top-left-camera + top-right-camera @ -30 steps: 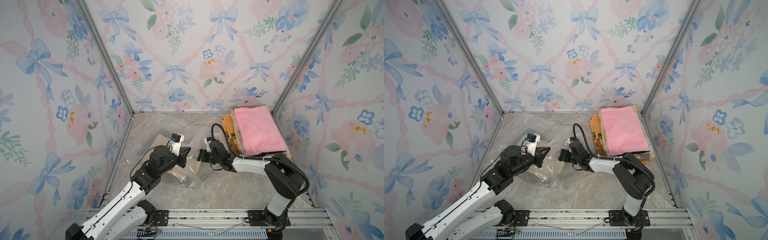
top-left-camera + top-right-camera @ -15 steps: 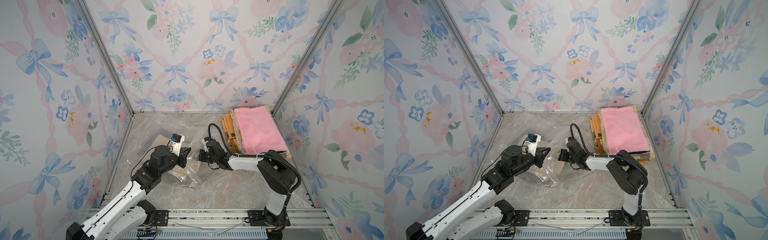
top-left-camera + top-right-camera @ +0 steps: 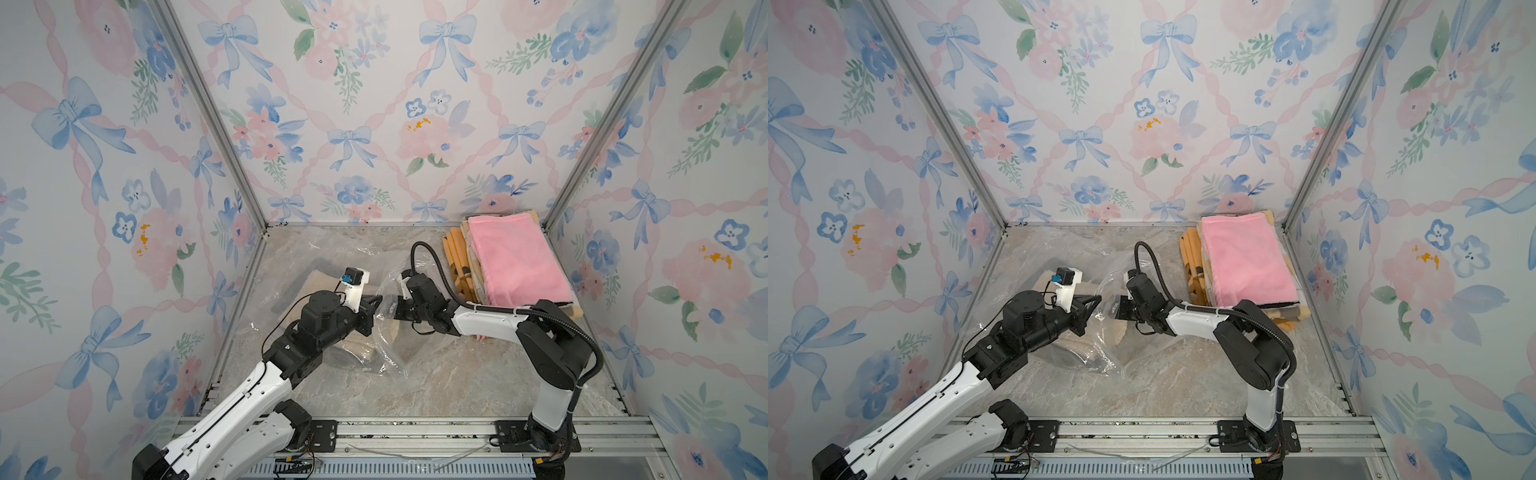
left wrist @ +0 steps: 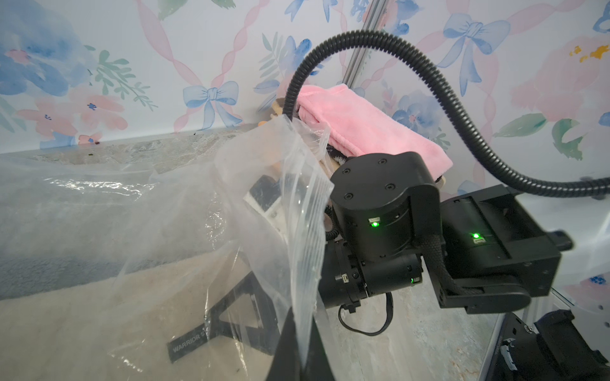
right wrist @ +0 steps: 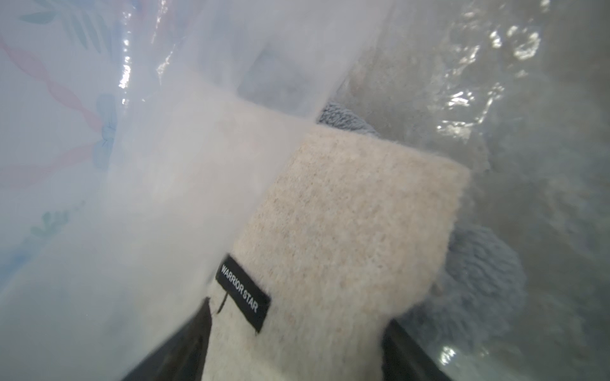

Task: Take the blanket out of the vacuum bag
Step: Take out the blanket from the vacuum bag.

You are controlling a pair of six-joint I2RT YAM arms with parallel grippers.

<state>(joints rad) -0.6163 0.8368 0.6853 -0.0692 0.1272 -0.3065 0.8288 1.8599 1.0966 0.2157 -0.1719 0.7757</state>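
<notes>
**Blanket corner between my right jaws, bag mouth lifted by my left**

Top views: In both top views the vacuum bag (image 3: 332, 249) lies crumpled on the surface (image 3: 436, 382). The beige blanket (image 3: 394, 332) is inside it, none of it out. My left jaws are pinched shut on the bag's raised lip. My right jaws reach in through the mouth. A pile of folded cloths (image 3: 519, 257), pink on top, sits well apart in the back corner.

Left wrist: The zip edge (image 4: 305, 250) hangs from my left jaws as a lifted flap. My right jaws show through the plastic, low over the blanket.

Right wrist: The blanket corner with its black label (image 5: 242, 293) fills the gap between my right jaws, which stand wide. I cannot tell whether they bite. Grey fleece (image 5: 478, 273) lies beside it, also in the bag.

Judgement: Close on the thick fold, not the label. Draw it out low through the mouth while my left keeps the lip high. The risk is film caught in the pinch, which would drag the bag along.
</notes>
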